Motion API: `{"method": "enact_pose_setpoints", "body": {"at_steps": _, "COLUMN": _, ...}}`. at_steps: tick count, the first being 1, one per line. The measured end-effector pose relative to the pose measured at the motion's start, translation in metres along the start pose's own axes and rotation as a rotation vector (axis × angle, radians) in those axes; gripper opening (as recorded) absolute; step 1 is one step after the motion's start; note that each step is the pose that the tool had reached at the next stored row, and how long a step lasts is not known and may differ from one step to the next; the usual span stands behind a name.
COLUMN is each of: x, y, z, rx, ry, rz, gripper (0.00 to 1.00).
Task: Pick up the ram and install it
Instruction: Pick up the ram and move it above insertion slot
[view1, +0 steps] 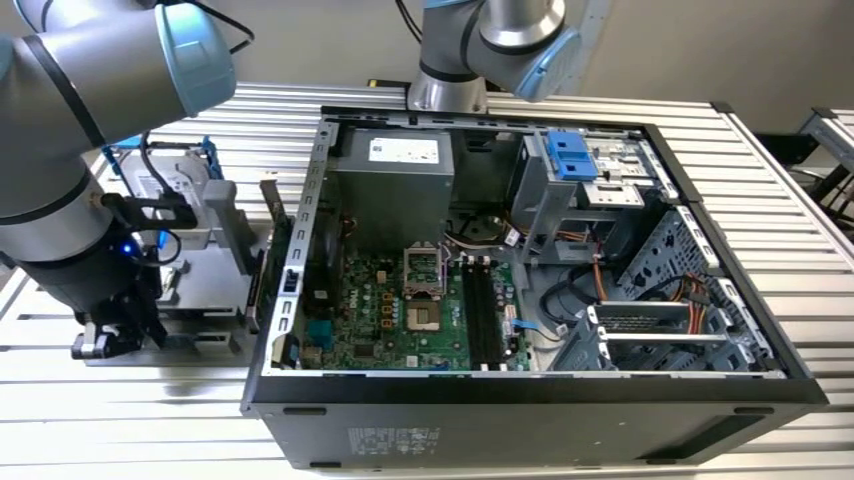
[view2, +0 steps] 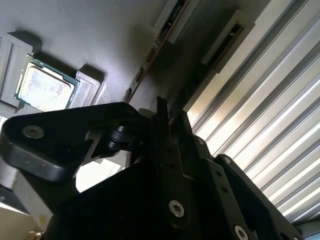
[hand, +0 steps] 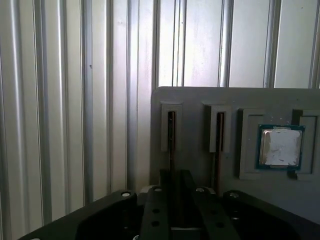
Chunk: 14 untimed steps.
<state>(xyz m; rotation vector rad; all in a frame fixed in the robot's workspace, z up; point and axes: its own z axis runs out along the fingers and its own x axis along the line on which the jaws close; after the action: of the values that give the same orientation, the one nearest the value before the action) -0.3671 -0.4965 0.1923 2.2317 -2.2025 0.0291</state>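
**Gripper closed on the ram in its holder slot**

A slatted metal table (view1: 787, 180) is seen in the exterior view, with an open computer case (view1: 534, 385) lying on it, its green motherboard (view1: 400, 310) exposed. On the exterior view's left of the case, the arm (view1: 67, 150) is bent down over a grey holder block (hand: 200, 97), and the gripper (view1: 114, 335) is held low beside it. In both wrist views the gripper's fingers (hand: 165, 182) are drawn together to a thin slit, closed on the top edge of the ram (hand: 171, 131), which is seated upright in a narrow slot of the block. A second stick (hand: 219, 131) is stood in the neighbouring slot, and a processor chip (hand: 280, 146) is laid flat in a pocket just beyond.
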Motion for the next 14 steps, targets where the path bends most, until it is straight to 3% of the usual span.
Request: {"method": "enact_pose_setpoints", "body": {"at_steps": 14, "x": 0.0000, "y": 0.0000, "z": 0.0003, "rx": 0.0000, "ry": -0.0002, "rz": 0.000, "gripper": 0.00}}
